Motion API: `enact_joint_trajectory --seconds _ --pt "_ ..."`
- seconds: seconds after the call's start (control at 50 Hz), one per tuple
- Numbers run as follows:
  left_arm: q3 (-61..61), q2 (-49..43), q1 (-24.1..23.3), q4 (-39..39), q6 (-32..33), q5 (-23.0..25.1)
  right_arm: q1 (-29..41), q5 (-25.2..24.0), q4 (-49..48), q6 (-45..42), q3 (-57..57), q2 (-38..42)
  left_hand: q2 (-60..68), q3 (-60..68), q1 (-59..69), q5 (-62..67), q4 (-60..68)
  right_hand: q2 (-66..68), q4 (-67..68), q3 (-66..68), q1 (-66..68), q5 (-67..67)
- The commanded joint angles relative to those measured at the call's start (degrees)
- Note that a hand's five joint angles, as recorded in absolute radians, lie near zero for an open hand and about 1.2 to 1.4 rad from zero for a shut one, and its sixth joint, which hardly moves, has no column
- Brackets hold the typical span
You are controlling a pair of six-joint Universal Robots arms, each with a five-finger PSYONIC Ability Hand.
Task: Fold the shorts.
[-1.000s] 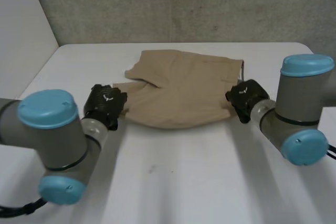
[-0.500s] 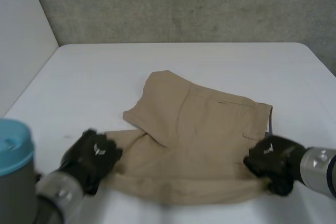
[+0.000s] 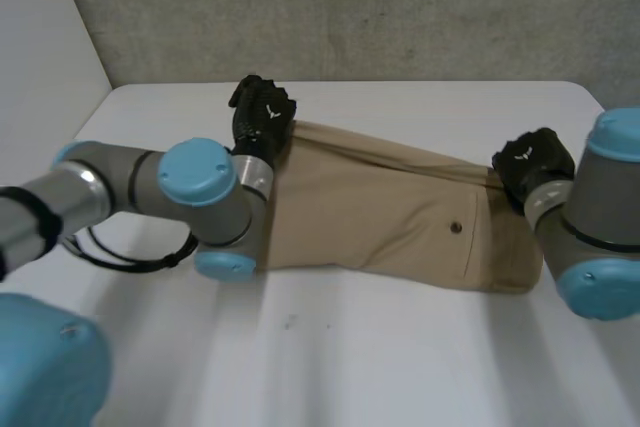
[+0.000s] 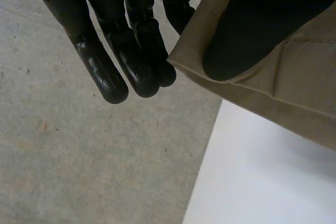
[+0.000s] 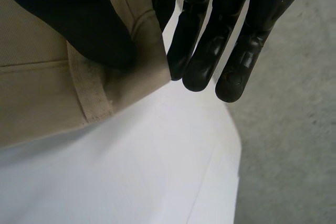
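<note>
We saw the tan shorts (image 3: 400, 212) lying across the middle of the white table (image 3: 400, 367), folded over on themselves, with a small button (image 3: 456, 228) showing on the upper layer towards the right end. The left hand (image 3: 262, 115) was at the far left corner of the shorts, on the side nearest the grey wall (image 3: 350, 7). In the head view the left arm (image 3: 200, 187) stood in front of the left end of the cloth. The right hand (image 3: 533, 160) was at the far right corner, and the far edge of the shorts ran fairly straight from one hand to the other. In the left wrist view we found that hand pinching its corner: the thumb (image 4: 247, 30) pressed on top of the hemmed edge with one finger behind the cloth, while the other fingers (image 4: 134, 72) hung straight and close together just beside the corner, holding nothing. The right wrist view showed the same kind of grip. There the right thumb (image 5: 68, 19) lay on the corner of the cloth, close to a belt loop (image 5: 89, 93), with a finger behind it. The remaining right fingers (image 5: 210, 61) pointed straight out past the edge. We could tell that neither corner touched the table.
</note>
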Motion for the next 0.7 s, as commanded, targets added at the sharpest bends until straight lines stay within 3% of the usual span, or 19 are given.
enact_joint_trajectory --seconds 0.02,0.06,0.08,0.1,0.12,0.22,0.34,0.44,0.52,0.58,0.7 --pt "11.10 -9.88 0.59 0.58 -0.49 5.00 0.79 0.30 -7.10 -0.77 -8.85 10.55 -5.00 -4.70 -0.41 -3.87 -5.13 -2.50 -3.17 -2.83 9.26 -1.59" --pt "11.28 -10.67 0.59 1.55 -0.40 6.59 0.79 0.56 -7.19 -0.16 -10.78 12.05 -23.98 -23.68 -19.39 -22.85 -24.11 -25.82 -26.49 -26.15 -14.06 -24.91" --pt "11.63 -11.37 0.59 2.77 -0.22 7.12 0.79 0.91 -7.19 0.28 -12.45 12.92 -42.73 -42.43 -38.14 -41.60 -42.87 -52.76 -53.43 -53.09 -41.01 -51.86" --pt "11.63 -11.64 0.59 3.48 -0.22 6.95 0.79 1.09 -7.19 0.55 -13.16 13.02 -52.41 -52.11 -47.82 -51.28 -52.55 -57.66 -58.33 -57.99 -45.90 -56.76" --pt "11.54 -11.73 0.59 4.09 -0.22 6.77 0.79 1.35 -7.10 0.81 -13.78 13.02 -58.78 -58.48 -54.19 -57.65 -58.91 -57.66 -58.33 -57.99 -45.90 -56.76" --pt "9.53 -10.77 -0.03 5.07 -0.49 3.88 0.27 1.09 -6.58 6.77 -13.35 8.47 -58.78 -58.48 -54.19 -57.65 -58.91 -57.66 -58.33 -57.99 -45.90 -56.76" --pt "-2.41 1.87 0.15 4.80 -3.29 -0.35 0.09 -0.23 -5.52 12.23 -8.52 -2.08 -58.78 -58.48 -54.19 -57.65 -58.91 -57.66 -58.33 -57.99 -45.90 -56.76" --pt "-18.30 17.49 0.32 4.02 -17.40 -0.17 -0.52 -6.02 4.99 13.47 -3.16 -9.20 -58.73 -58.43 -54.14 -57.61 -58.87 -57.66 -58.33 -57.99 -45.90 -56.76" --pt "-28.50 26.12 0.32 1.13 -28.66 -0.08 -2.63 -8.04 15.10 16.61 0.44 -10.88 -57.73 -57.43 -53.14 -56.60 -57.86 -57.66 -58.33 -57.99 -45.90 -56.76" --pt "-33.53 30.09 0.32 -2.30 -33.52 0.00 -3.78 -9.45 19.43 20.22 3.96 -11.24 -57.56 -57.26 -52.97 -56.43 -57.69 -57.66 -58.33 -57.99 -45.90 -56.76" --pt "-42.40 34.14 0.32 -10.04 -37.40 0.27 -7.11 -17.01 13.57 22.43 14.95 -11.24 -57.39 -57.09 -52.80 -56.26 -57.52 -55.57 -56.24 -55.90 -43.81 -54.67"
